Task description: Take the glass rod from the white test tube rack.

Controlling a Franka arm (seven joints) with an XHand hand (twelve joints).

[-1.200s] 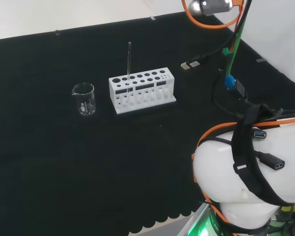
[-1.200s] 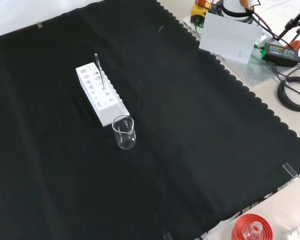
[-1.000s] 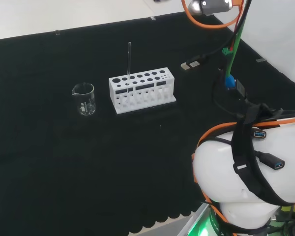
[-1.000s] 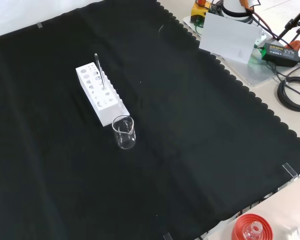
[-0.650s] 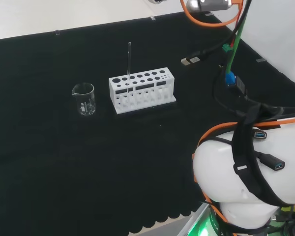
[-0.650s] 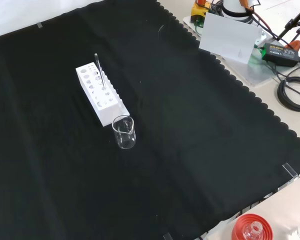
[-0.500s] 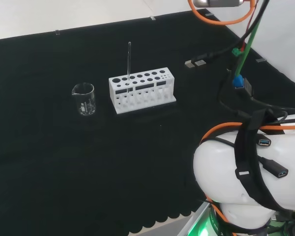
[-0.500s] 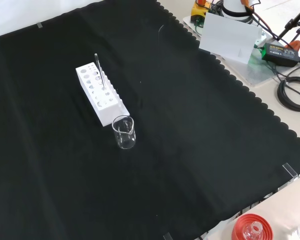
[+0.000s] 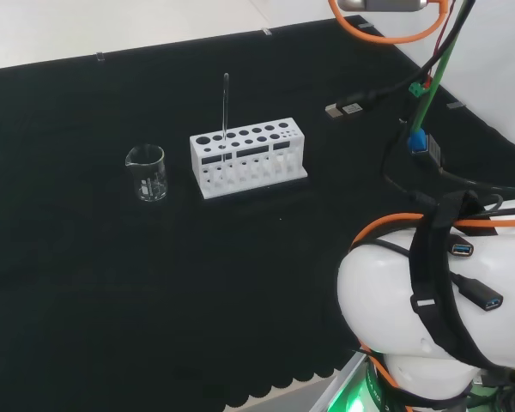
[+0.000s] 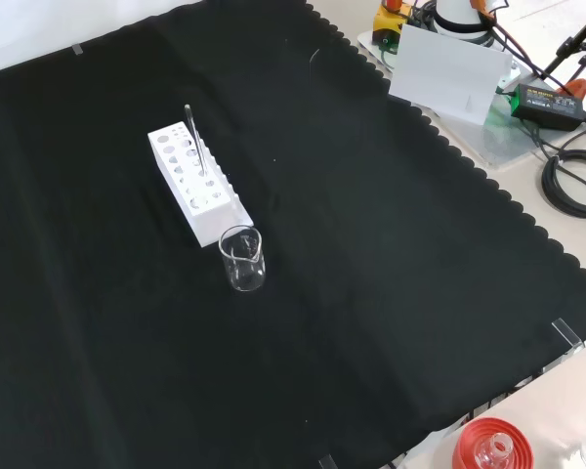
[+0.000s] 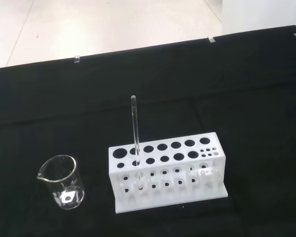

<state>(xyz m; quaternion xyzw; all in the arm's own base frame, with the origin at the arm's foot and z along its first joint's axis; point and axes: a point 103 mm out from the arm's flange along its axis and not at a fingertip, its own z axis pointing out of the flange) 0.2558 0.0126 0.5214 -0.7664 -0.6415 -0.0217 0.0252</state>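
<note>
Head view: one white test tube rack [image 9: 248,160] on the black-clothed surface [image 9: 112,283], long side facing the camera. One glass rod [image 9: 225,107] standing upright in a hole near the rack's left end, top well above the rack. One clear glass beaker [image 9: 146,172] just left of the rack, apart from it, upright, spout to the left. White arm links [image 9: 429,318] at lower right, with orange and black cables [image 9: 412,103] rising to the top edge.

Front view: same count, one rack [image 10: 197,182], one rod [image 10: 194,139], one beaker [image 10: 243,259]. Rack seen end-on here, running from upper left to lower right, beaker nearer the camera at its near end. Rod leaning slightly as seen, in a hole toward the rack's middle-near part. Beyond the scalloped cloth edge, items not seen in the head view: a white card [image 10: 449,70], a black power unit [image 10: 545,100] with coiled cable at upper right, and a red ribbed ring stand [image 10: 490,447] at the bottom edge.

Wrist view: one rack [image 11: 167,170], one rod [image 11: 135,138], one beaker [image 11: 61,181], close enough to count two rows of large holes plus a cluster of small ones at one end. Rod seated in the second row, second hole from the beaker end. Beaker empty as far as visible.

State of the hand: not holding the rack, rod or beaker; open or closed, cannot tell.
</note>
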